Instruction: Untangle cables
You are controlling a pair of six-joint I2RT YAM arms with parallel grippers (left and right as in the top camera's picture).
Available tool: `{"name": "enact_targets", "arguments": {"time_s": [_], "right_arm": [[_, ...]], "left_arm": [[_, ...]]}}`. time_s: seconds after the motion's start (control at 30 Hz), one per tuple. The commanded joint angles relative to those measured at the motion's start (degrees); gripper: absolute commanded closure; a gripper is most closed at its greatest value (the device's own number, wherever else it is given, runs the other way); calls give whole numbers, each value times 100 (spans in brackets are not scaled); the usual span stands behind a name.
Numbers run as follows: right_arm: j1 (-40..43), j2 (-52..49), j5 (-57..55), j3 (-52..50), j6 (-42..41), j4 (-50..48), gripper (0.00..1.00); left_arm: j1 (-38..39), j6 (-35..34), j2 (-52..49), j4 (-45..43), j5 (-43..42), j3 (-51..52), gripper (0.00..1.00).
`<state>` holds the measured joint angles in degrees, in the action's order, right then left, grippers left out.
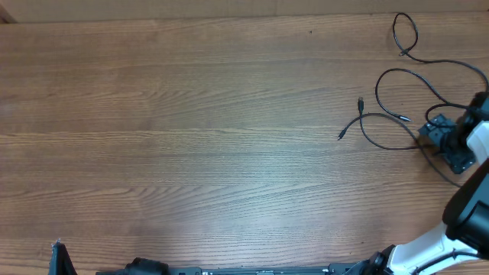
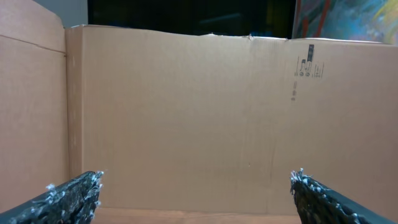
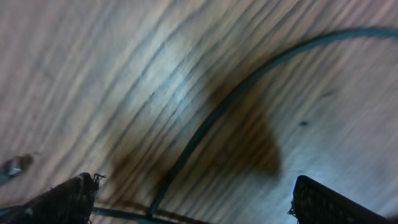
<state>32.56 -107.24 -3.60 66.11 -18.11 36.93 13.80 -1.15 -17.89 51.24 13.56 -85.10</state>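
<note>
Thin black cables (image 1: 390,107) lie in loose loops at the right of the wooden table, with small plug ends (image 1: 342,135) pointing left and one loop (image 1: 405,34) at the far edge. My right gripper (image 1: 443,141) hovers low over the cables, open; in the right wrist view a cable (image 3: 211,124) curves across the wood between its spread fingers (image 3: 193,199), not gripped. My left gripper (image 2: 196,193) is open and empty, facing a cardboard wall; it shows overhead at the bottom left edge.
A cardboard wall (image 2: 199,112) stands in front of the left gripper. The right arm's white body (image 1: 458,229) fills the bottom right corner. The table's far edge (image 1: 229,19) runs along the top.
</note>
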Motion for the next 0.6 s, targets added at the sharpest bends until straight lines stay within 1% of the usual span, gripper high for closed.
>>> {"name": "enact_targets", "arguments": {"time_s": [0.0, 0.1, 0.23, 0.27, 0.33, 0.47, 0.5, 0.57], "right_arm": [[-85, -166, 122, -13, 20, -22, 0], [-133, -302, 575, -13, 15, 127, 0], [-321, -422, 1440, -72, 11, 363, 0], [-514, -422, 1639, -175, -118, 407, 0], [-741, -422, 1641, -286, -323, 450, 0], [-1657, -422, 1663, -638, -791, 387, 0], [-2074, -422, 1683, -706, -955, 391, 0], [-2586, -422, 1727, -723, -1108, 374, 0]], "left_arm": [[11, -15, 39, -31, 55, -17, 1], [11, -15, 39, -28, 55, -17, 0], [11, -15, 39, -26, 55, -17, 0], [11, -15, 39, -22, 55, -17, 0], [11, -15, 39, -4, 55, -17, 0], [11, -11, 39, 105, 57, -17, 0], [11, -11, 39, 162, 57, -17, 0], [11, -11, 39, 195, 57, -17, 0]]}}
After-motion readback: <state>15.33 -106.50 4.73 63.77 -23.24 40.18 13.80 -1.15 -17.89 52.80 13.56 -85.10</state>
